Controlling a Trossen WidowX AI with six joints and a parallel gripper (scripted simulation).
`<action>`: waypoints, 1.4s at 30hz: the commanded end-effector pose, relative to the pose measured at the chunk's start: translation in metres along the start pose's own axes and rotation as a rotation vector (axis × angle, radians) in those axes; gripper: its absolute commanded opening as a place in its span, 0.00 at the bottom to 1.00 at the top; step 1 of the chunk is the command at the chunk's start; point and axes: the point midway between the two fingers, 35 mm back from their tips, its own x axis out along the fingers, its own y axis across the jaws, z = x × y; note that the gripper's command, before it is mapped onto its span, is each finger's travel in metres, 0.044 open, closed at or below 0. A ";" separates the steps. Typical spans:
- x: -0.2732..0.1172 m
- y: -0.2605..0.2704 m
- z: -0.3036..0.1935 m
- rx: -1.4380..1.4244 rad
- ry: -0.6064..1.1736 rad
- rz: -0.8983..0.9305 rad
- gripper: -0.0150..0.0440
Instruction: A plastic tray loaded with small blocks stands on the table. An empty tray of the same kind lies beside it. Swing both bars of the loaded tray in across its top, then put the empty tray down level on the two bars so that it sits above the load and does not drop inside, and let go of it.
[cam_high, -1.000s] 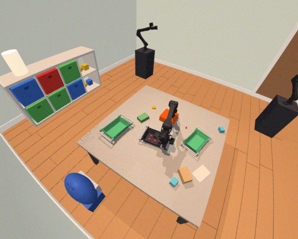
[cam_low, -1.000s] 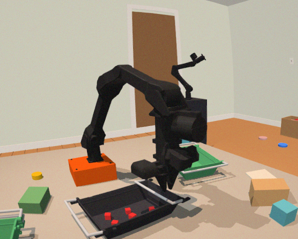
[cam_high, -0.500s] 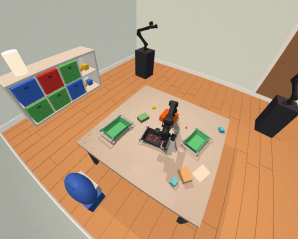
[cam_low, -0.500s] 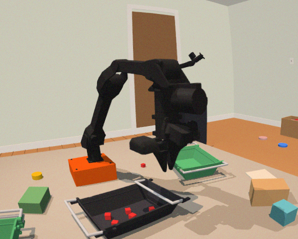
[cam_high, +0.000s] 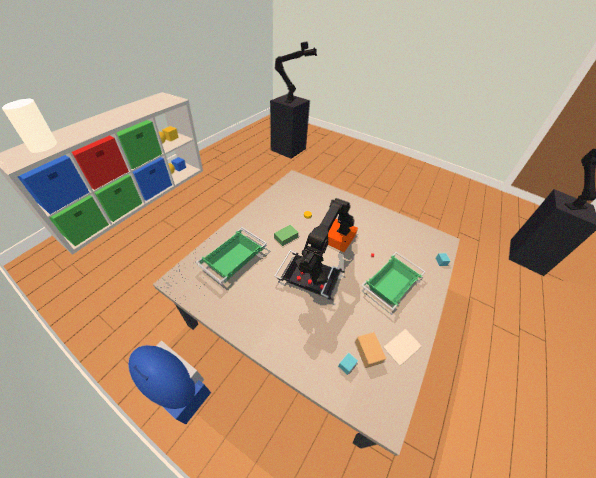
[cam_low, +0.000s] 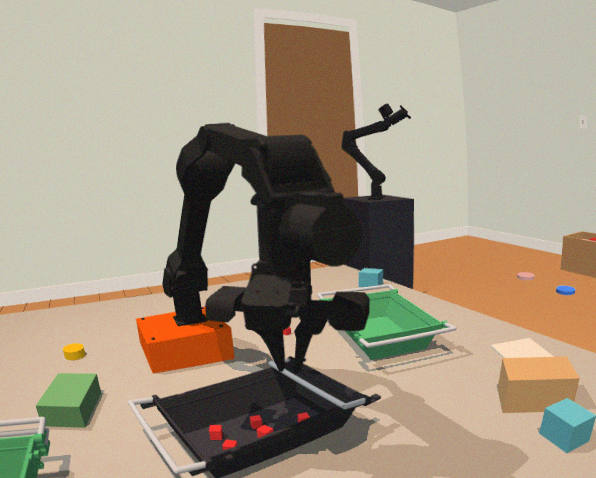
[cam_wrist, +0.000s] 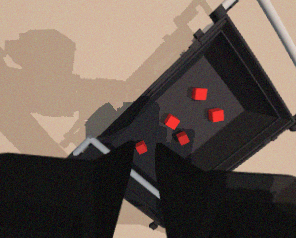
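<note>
A black tray (cam_high: 305, 288) (cam_low: 285, 443) (cam_wrist: 225, 80) holds several red blocks (cam_low: 215, 432) (cam_wrist: 199, 94). Its right bar (cam_low: 320, 390) (cam_wrist: 145, 183) lies in across the top near that end. Its left bar (cam_low: 152, 435) (cam_wrist: 280, 32) is swung out beyond the other end. My gripper (cam_low: 290, 365) (cam_wrist: 144, 147) points down, slightly open and empty. Its fingertips are close to the rear part of the right bar; I cannot tell if they touch. Two empty green trays stand at either side, one on the right (cam_high: 392, 282) (cam_low: 382, 325), one on the left (cam_high: 232, 255) (cam_low: 15, 457).
The orange arm base (cam_high: 342, 237) (cam_low: 185, 350) stands behind the black tray. A green block (cam_high: 286, 234) (cam_low: 70, 400) is near the left green tray. A tan block (cam_high: 370, 349) (cam_low: 540, 382) and a teal cube (cam_high: 348, 363) (cam_low: 567, 425) stand at the front right.
</note>
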 end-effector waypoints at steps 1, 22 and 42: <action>0.010 -0.053 0.045 0.806 -0.011 0.007 0.39; 0.029 -0.154 0.097 2.155 -0.016 0.025 0.39; 0.033 -0.163 0.100 2.273 -0.014 0.025 0.39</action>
